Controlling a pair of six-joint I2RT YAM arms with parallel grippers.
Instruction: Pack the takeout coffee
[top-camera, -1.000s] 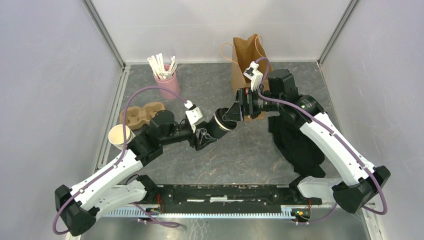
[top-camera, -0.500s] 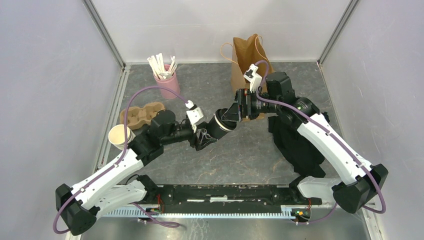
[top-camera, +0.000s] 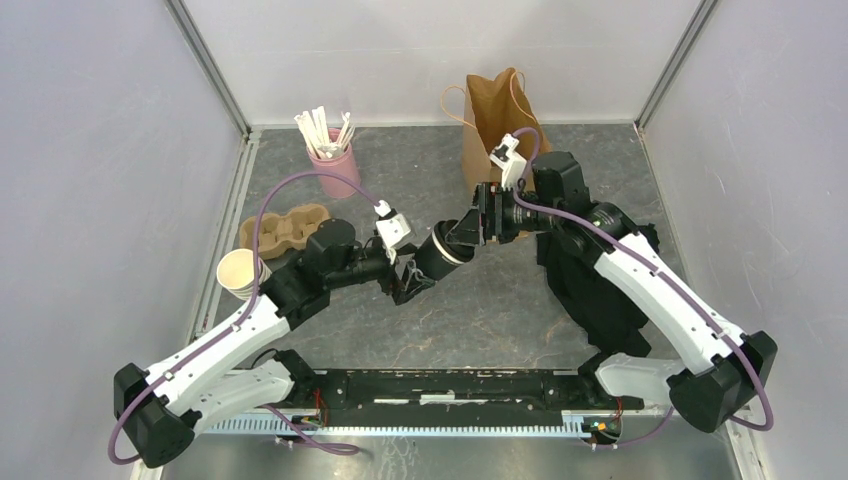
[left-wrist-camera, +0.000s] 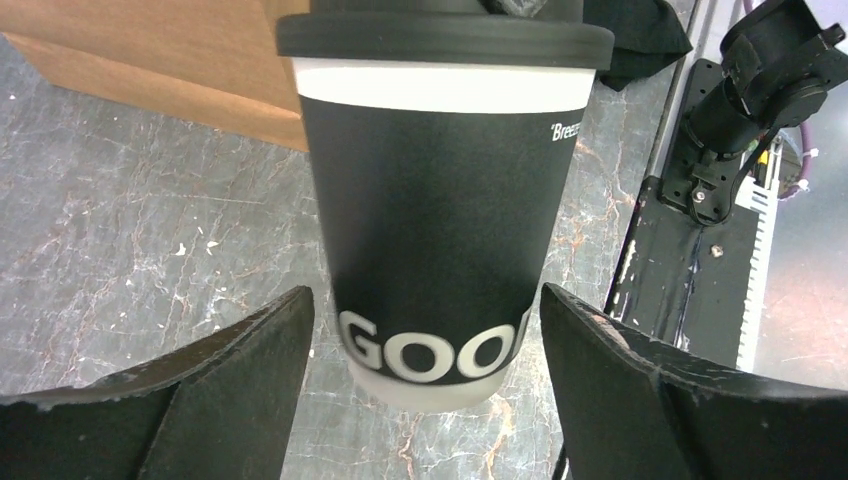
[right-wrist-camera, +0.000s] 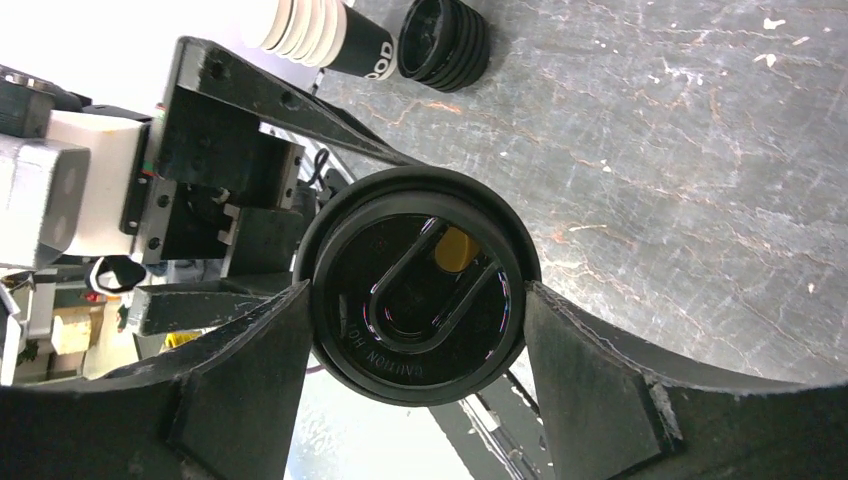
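One takeout coffee cup (top-camera: 441, 256), dark with a pale rim and a black lid, hangs tilted above the table's middle between both grippers. My right gripper (top-camera: 470, 226) is shut on its lid (right-wrist-camera: 420, 285), one finger on each side. My left gripper (top-camera: 412, 278) is open around the cup's lower body (left-wrist-camera: 440, 200), with a gap on both sides; its midpoint in the left wrist view (left-wrist-camera: 425, 305) lies over the cup's lettering. The brown paper bag (top-camera: 495, 110) stands open at the back, just behind the right gripper.
A pink cup of white sticks (top-camera: 335, 165) stands back left. A cardboard cup carrier (top-camera: 285, 228) and a stack of empty cups (top-camera: 240, 272) lie at the left. A stack of black lids (right-wrist-camera: 445, 40) lies beside them. A black cloth (top-camera: 600, 290) lies under the right arm.
The right gripper has closed on the cup's lid. The left gripper has opened wider around the cup.
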